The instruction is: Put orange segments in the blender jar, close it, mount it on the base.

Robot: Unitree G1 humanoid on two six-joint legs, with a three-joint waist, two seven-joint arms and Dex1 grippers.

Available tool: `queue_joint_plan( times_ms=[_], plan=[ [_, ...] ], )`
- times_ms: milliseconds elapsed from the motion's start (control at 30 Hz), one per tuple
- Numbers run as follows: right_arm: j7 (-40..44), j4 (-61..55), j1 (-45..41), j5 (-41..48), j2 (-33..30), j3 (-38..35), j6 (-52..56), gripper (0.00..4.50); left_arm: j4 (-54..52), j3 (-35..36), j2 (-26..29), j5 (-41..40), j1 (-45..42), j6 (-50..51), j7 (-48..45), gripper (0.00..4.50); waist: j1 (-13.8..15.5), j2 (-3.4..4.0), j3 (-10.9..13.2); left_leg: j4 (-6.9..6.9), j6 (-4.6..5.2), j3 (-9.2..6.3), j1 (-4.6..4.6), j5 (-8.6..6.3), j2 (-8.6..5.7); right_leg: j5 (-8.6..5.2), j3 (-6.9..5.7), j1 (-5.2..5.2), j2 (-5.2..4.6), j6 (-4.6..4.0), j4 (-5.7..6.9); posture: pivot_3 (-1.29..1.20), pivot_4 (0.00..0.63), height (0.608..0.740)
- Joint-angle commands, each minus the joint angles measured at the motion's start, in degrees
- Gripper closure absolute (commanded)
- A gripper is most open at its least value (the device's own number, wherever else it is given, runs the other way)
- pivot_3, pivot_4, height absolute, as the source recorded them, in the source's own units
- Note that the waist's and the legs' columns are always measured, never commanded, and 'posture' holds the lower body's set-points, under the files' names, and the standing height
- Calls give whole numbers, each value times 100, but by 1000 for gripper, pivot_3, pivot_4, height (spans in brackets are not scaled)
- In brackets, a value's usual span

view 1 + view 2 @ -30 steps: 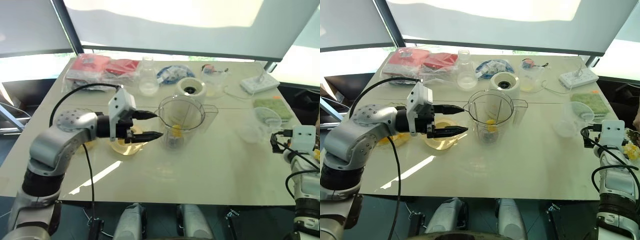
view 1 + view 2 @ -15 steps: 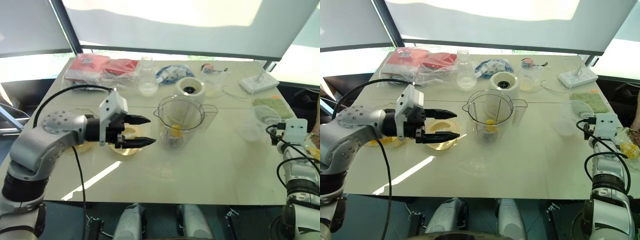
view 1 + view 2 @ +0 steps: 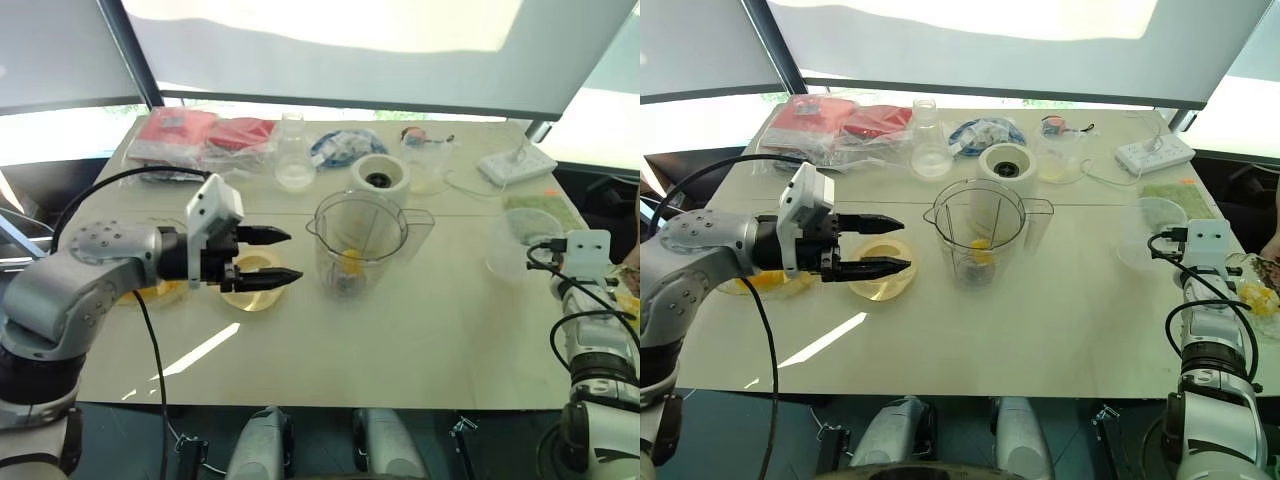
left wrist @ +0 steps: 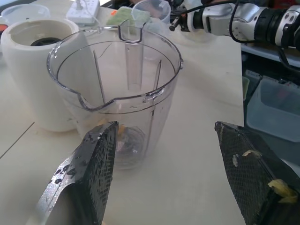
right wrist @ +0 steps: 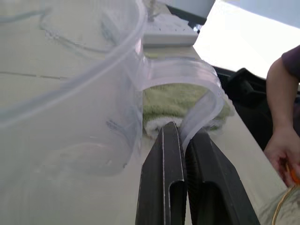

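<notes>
The clear blender jar [image 3: 360, 240] stands upright mid-table, uncovered, with an orange segment [image 3: 352, 262] at its bottom. Behind it stands the white blender base [image 3: 381, 175]. My left gripper [image 3: 292, 256] is open and holds nothing; it hangs left of the jar, above the jar's yellowish lid. Bits of pulp stick to one of its fingers [image 4: 248, 173]. More orange pieces lie on a plate [image 3: 765, 282] under my left forearm. At the table's right edge my right gripper [image 5: 180, 129] is shut on the handle of a clear plastic cup [image 3: 515, 238].
Red bags [image 3: 200, 135], a glass flask [image 3: 295, 160], a blue packet [image 3: 345, 147], a clear beaker [image 3: 425, 165] and a power strip [image 3: 518, 165] line the far edge. A green cloth [image 3: 535, 208] lies behind the cup. A person's arm [image 5: 281, 108] is off the right edge.
My left gripper has drawn back to the left, away from the jar, still open. My right gripper has shifted toward the table's far side and shut on the clear cup's handle.
</notes>
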Motion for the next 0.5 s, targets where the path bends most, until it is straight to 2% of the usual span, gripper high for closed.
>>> queue_joint_plan(
  times_ms=[33, 300, 500],
  plan=[
    [205, -1318, -383, 118, -382, -20, 267, 4425, 281, 195, 208, 151, -275, -261, -146, 1099, 1, 18, 11, -1, 0, 1, 0, 0, 0, 0, 0, -1, 0, 0, 1, 0, 150, 740],
    [1066, -2903, -1333, -2, -787, 593, 960, 4425, 1048, 19, 465, 712, -416, -899, -586, 1099, 24, 19, 15, -30, -1, 2, 0, 0, 2, -3, -1, -18, 4, 4, -1, 0, 150, 740],
    [1727, -3656, -1778, -393, -1022, 1295, 865, 4425, 1149, 21, 496, 886, -362, -1048, -733, 1099, 57, 19, 17, -54, -1, 12, -11, 0, 1, -4, -2, -31, -5, 7, -17, 0, 150, 740]
  ],
)
